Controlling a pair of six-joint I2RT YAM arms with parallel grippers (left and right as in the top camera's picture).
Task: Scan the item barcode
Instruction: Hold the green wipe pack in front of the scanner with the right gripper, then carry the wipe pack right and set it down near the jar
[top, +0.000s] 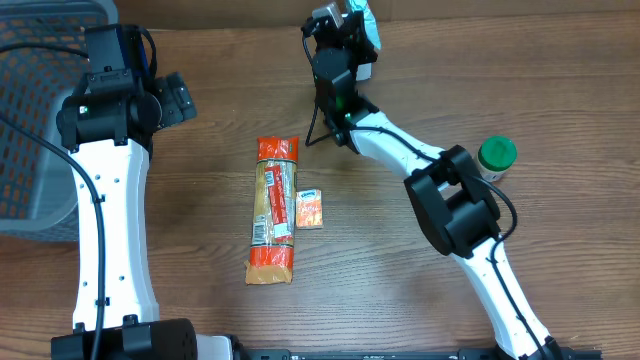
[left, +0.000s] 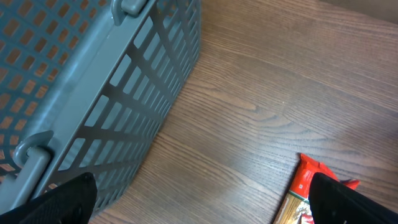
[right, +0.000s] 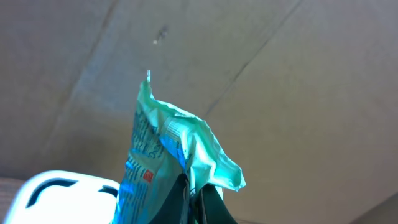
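Table (top: 560, 90): grey basket (left: 93, 74) far left; left gripper (left: 205, 202) beside it, jaws wide, empty. Right gripper (right: 198, 202) pinches teal packet (right: 168, 155) at far edge, beside a white device (right: 56, 190), probably the scanner. Advice: hold packet taut, barcode face flat toward the scanner window.

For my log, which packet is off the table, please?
The crinkled teal plastic packet, pinched in the right fingers; the long orange pack and small orange sachet lie flat.
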